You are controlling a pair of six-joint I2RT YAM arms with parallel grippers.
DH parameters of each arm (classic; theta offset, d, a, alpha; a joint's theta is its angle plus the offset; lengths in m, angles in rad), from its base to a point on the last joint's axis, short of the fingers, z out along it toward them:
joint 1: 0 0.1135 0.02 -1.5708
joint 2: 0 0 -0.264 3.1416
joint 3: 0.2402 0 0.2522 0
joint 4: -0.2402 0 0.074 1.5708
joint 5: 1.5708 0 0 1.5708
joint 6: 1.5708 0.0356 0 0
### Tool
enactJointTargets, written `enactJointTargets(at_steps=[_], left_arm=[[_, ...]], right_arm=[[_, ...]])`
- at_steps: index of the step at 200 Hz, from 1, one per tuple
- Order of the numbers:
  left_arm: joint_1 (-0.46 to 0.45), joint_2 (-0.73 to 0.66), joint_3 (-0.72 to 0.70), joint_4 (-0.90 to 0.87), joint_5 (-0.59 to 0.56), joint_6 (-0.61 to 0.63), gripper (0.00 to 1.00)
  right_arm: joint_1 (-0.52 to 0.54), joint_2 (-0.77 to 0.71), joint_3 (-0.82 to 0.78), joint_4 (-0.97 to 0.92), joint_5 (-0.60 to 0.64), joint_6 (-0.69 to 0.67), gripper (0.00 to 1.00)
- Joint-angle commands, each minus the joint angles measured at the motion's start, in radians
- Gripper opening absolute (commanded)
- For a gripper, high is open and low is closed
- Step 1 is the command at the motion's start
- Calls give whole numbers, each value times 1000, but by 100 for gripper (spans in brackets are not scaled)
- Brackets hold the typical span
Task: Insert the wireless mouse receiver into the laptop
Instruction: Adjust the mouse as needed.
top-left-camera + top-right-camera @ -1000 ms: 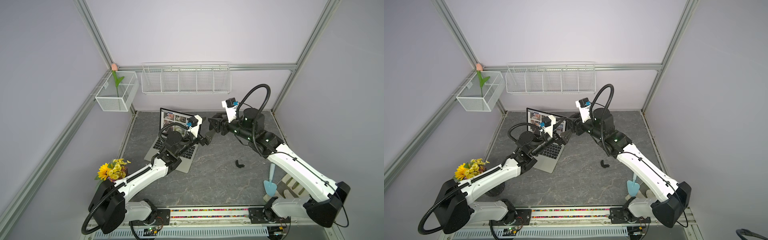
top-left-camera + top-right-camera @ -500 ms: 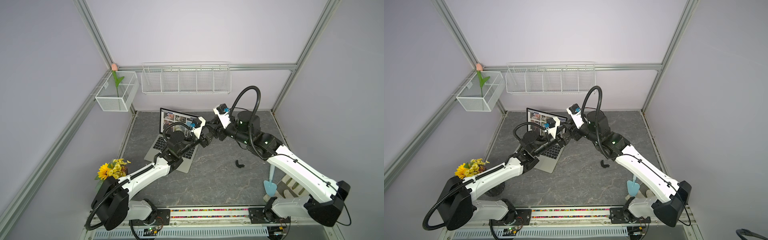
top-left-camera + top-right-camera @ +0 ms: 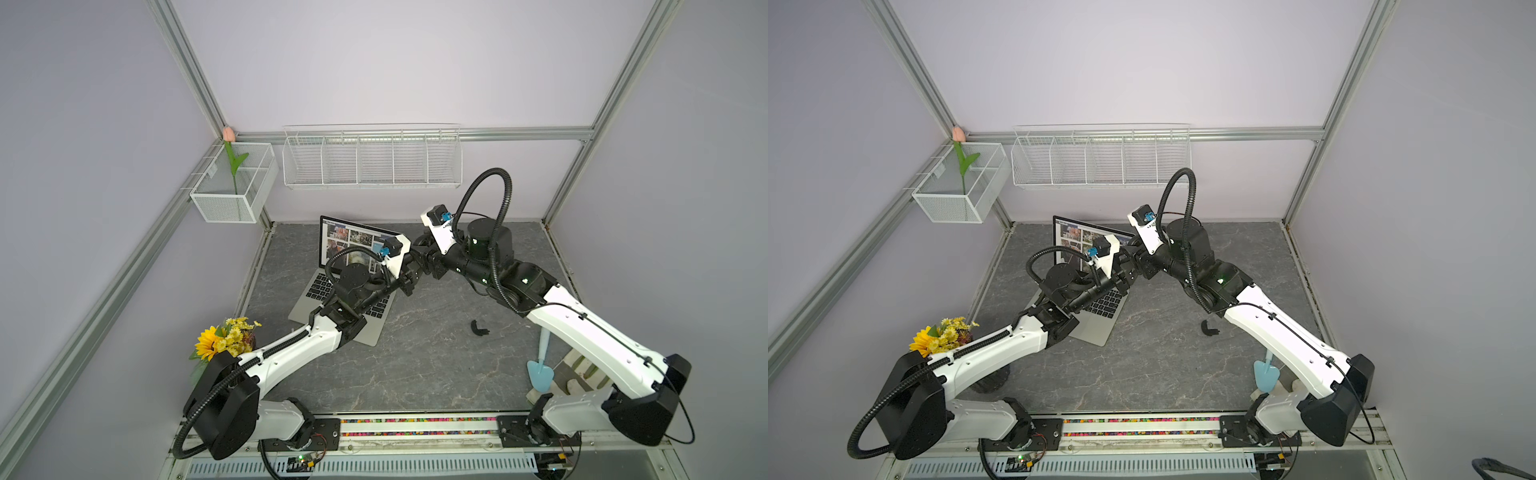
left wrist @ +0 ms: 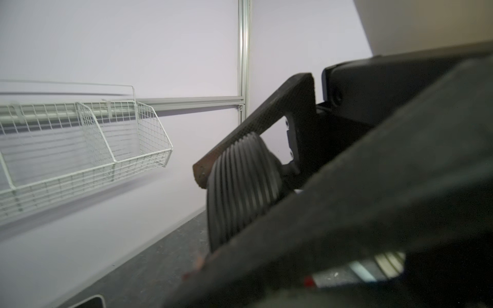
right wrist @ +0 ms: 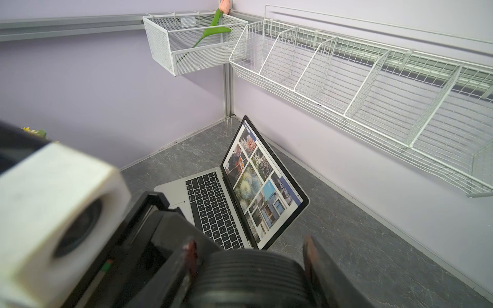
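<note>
right fingers [image 5: 320, 269] clamp a ribbed mouse [image 5: 248, 277] near the laptop [image 5: 208, 202]; left fingers [image 4: 386, 186] state unclear; a loose pinch could drop the receiver

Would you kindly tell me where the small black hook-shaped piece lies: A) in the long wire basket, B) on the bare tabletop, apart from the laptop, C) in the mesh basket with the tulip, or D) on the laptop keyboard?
B: in both top views the hook piece lies alone on the grey tabletop, clear of the laptop.
</note>
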State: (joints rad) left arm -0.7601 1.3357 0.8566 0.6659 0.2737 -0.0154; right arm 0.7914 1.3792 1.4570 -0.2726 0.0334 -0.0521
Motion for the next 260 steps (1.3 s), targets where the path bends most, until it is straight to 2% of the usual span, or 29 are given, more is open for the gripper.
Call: enactJointTargets(at_steps=[1,15,30,47,67,86,106,122,144,159,182,214,235,260], left_arm=[[-5,-19,19,55,44,0,14],[-18,-24,11,41,-23,26,8],[-43,-28,6,8,-141,83,0],[-89,-35,7,-34,-295,156,0],[-146,-54,-7,-20,-467,156,0],[-213,-41,-32,50,-652,132,0],[-270,24,-29,120,-817,147,0],[-303,82,8,138,-911,171,0],[-311,123,17,213,-913,168,0],[-311,142,45,187,-901,188,0],[-311,173,68,206,-888,230,0],[-311,194,83,221,-861,295,0],[-311,202,109,168,-828,394,0],[-303,204,133,127,-801,409,0]], right_arm=[[-2,-2,19,-82,-112,32,57],[-39,-31,22,-70,-196,132,77],[-109,-86,-1,-25,-302,267,89],[-201,-170,-66,35,-381,420,100],[-306,-280,-179,41,-460,554,89],[-391,-368,-293,10,-482,704,89],[-442,-398,-355,48,-554,874,89],[-449,-401,-346,61,-587,921,89],[-450,-386,-317,99,-626,989,89],[-450,-354,-304,145,-668,1050,100],[-444,-305,-321,240,-709,1153,87],[-426,-246,-340,314,-698,1277,67],[-401,-212,-342,369,-713,1317,62],[-383,-189,-340,433,-724,1339,56]])
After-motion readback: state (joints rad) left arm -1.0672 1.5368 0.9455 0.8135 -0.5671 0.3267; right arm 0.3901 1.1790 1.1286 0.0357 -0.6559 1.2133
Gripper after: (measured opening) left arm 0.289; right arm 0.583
